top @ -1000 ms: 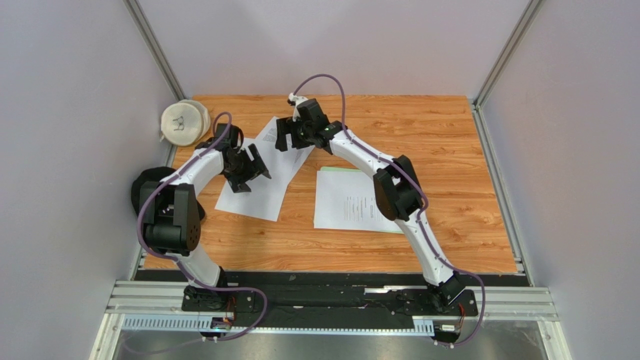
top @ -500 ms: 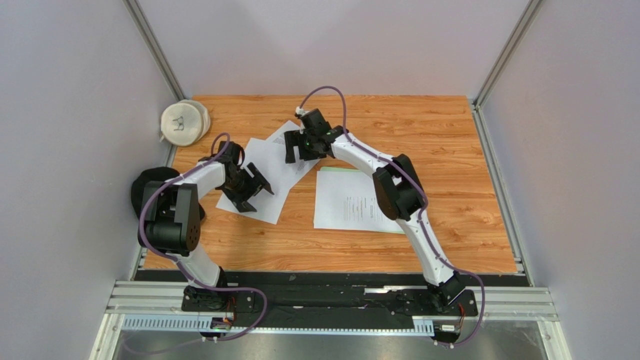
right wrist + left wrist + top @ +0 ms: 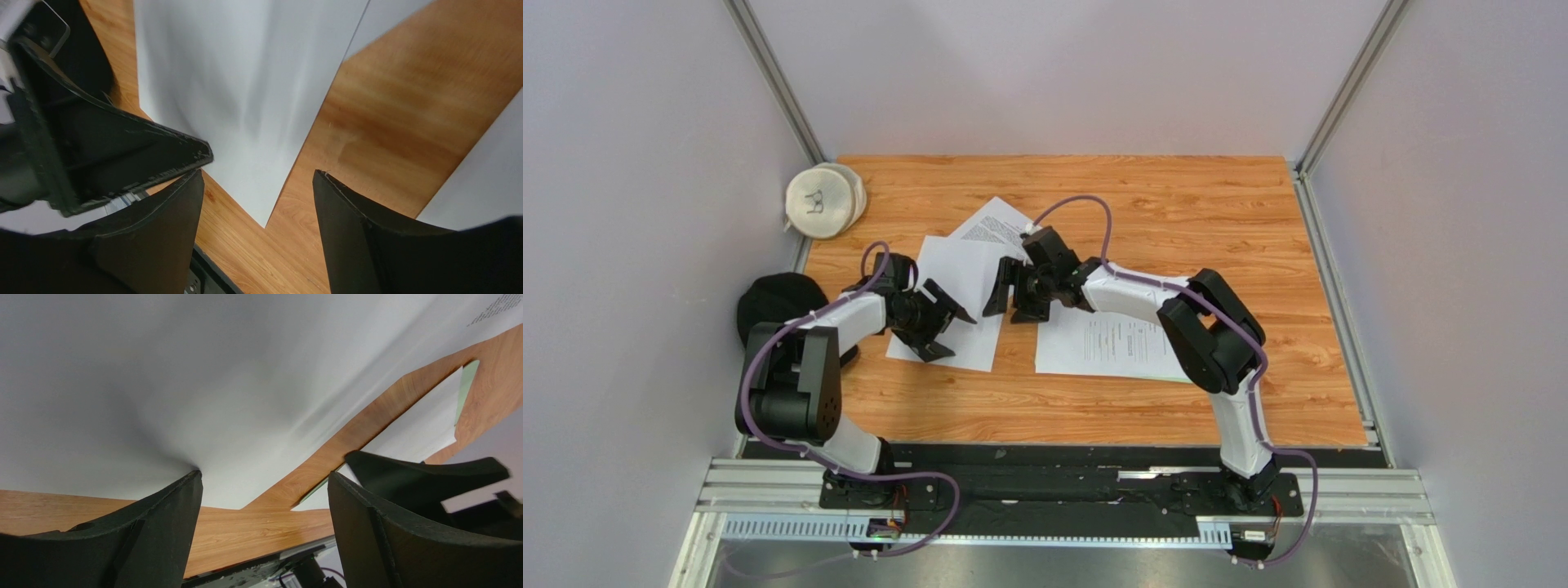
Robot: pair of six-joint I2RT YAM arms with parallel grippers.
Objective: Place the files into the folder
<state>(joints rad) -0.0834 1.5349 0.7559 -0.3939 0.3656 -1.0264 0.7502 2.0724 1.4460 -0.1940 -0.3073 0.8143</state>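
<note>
Two white files lie left of centre: a blank-faced sheet (image 3: 955, 284) (image 3: 245, 86) and a printed one (image 3: 993, 227) partly beneath it, farther back. A third printed sheet (image 3: 1100, 346) covers the folder, of which only a pale green edge (image 3: 468, 380) shows. My left gripper (image 3: 936, 321) (image 3: 264, 505) is open at the blank sheet's near edge, one fingertip (image 3: 187, 484) touching the paper. My right gripper (image 3: 1009, 294) (image 3: 258, 205) is open and low over that sheet's near right corner, with the corner between its fingers.
A white roll-like object (image 3: 821, 199) sits at the table's far left corner. A black object (image 3: 775, 300) lies off the left edge. Grey walls enclose the wooden table (image 3: 1259, 233), and a black rail (image 3: 1075, 456) runs along its near edge.
Both grippers came toward the near side: the right from the far printed sheet down to the blank sheet's right corner, its jaws narrowing a little; the left to that sheet's near edge.
</note>
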